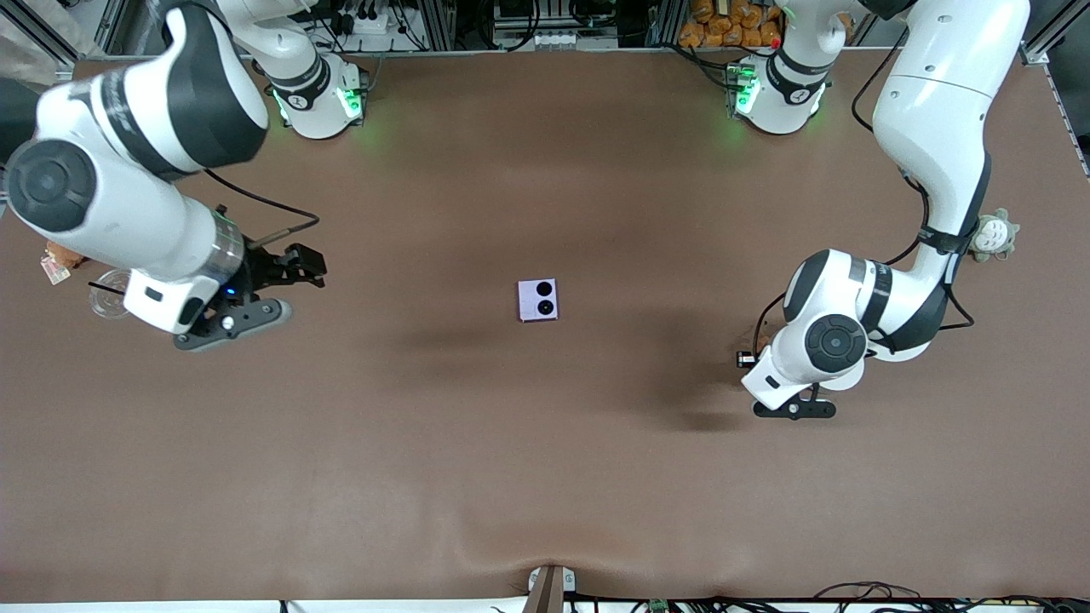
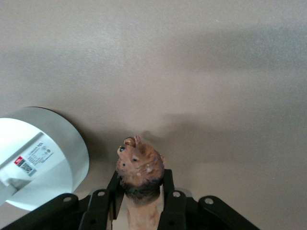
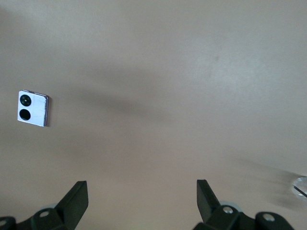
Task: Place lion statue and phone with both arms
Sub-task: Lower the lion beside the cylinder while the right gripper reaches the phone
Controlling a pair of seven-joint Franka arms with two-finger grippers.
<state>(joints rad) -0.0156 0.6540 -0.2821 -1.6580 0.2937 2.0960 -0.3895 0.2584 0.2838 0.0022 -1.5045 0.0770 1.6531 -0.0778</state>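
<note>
The phone [image 1: 538, 300] is still lying flat mid-table, so that half looks yet to be done. The right gripper [image 3: 142, 201] hangs spread apart and empty over the table's right-arm end, with the phone seen at about 10 o'clock in its wrist view. The lion statue [image 2: 139, 170] is clamped head-out between the left gripper's [image 2: 139, 201] fingers, over bare table at the left arm's end. The lion's placing seems to be the step in hand: it would need to be lowered, then released.
</note>
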